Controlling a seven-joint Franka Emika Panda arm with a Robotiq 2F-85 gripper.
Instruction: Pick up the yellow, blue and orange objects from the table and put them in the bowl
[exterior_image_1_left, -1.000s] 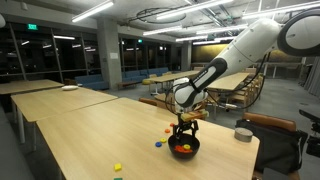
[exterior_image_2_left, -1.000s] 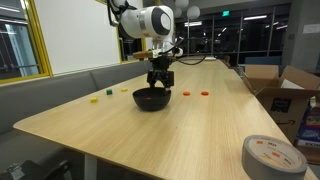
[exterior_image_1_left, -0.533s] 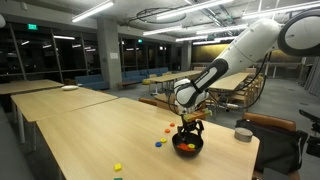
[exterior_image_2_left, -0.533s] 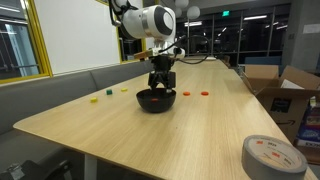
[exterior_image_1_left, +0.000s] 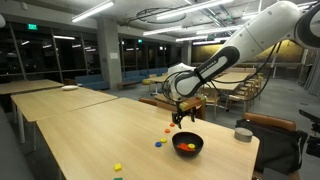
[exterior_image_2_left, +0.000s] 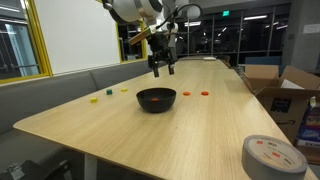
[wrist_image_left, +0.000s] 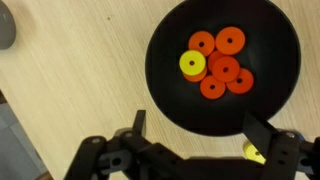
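Wrist view: gripper (wrist_image_left: 195, 122) released, empty, bowl (wrist_image_left: 165, 95) directly beneath. Risks flicking tiny blue piece (exterior_image_1_left: 158, 143), off sideways, when pinching.

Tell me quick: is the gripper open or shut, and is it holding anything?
Gripper: open, nothing between its fingers, hovering over the bowl.

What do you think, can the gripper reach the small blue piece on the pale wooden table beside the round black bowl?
Probably yes. The gripper hangs open above the black bowl; the small blue piece lies close by on bare table, nothing over or against it.
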